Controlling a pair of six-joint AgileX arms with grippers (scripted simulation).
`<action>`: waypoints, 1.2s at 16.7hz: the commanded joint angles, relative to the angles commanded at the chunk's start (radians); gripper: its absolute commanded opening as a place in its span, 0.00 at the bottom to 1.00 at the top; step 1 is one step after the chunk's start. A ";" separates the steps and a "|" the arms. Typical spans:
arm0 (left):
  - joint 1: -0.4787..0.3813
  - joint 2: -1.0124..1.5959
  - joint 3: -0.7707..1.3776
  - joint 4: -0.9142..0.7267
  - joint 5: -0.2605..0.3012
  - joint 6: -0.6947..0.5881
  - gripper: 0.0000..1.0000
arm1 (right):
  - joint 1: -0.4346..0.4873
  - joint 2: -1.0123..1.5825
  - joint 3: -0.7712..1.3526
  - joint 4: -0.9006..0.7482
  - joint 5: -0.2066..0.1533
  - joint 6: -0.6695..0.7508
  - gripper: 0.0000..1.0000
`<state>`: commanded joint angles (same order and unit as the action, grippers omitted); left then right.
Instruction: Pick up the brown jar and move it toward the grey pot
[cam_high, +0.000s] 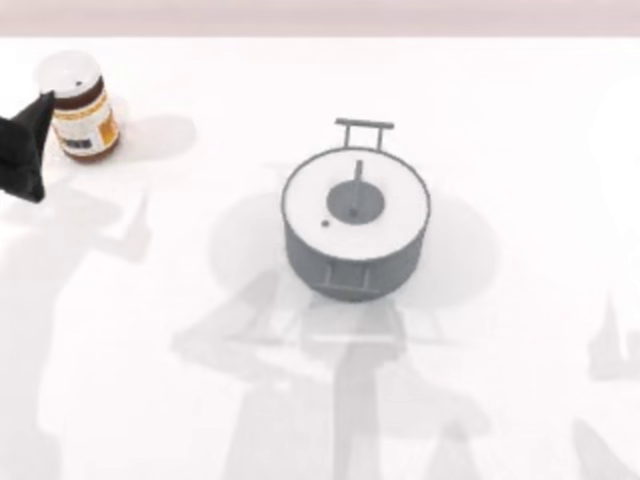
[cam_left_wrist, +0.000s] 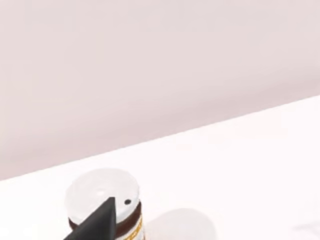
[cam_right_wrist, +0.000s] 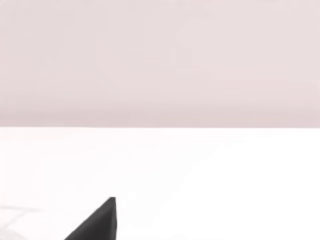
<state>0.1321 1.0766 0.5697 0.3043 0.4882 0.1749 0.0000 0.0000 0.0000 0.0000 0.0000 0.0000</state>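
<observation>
The brown jar (cam_high: 82, 108) stands upright at the far left of the table, with a white lid and an orange-yellow label. My left gripper (cam_high: 38, 120) is at the table's left edge, right beside the jar, one dark fingertip against the jar's left side. In the left wrist view that fingertip (cam_left_wrist: 100, 222) overlaps the jar (cam_left_wrist: 102, 197), and nothing is clamped. The grey pot (cam_high: 405, 205) sits near the table's middle, well to the right of the jar. My right arm is out of the top view; only one of its fingers (cam_right_wrist: 100, 222) shows over bare table.
The pot has two thin wire handles, one at the back (cam_high: 364, 128) and one at the front (cam_high: 347, 282). White tabletop lies between jar and pot. A pale wall (cam_left_wrist: 150, 65) runs behind the table's far edge.
</observation>
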 joint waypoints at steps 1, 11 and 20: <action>0.014 0.103 0.058 0.033 0.044 0.016 1.00 | 0.000 0.000 0.000 0.000 0.000 0.000 1.00; 0.139 1.028 0.568 0.322 0.435 0.158 1.00 | 0.000 0.000 0.000 0.000 0.000 0.000 1.00; 0.176 1.346 0.722 0.403 0.570 0.203 1.00 | 0.000 0.000 0.000 0.000 0.000 0.000 1.00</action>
<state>0.3076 2.4230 1.2920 0.7071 1.0587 0.3783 0.0000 0.0000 0.0000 0.0000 0.0000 0.0000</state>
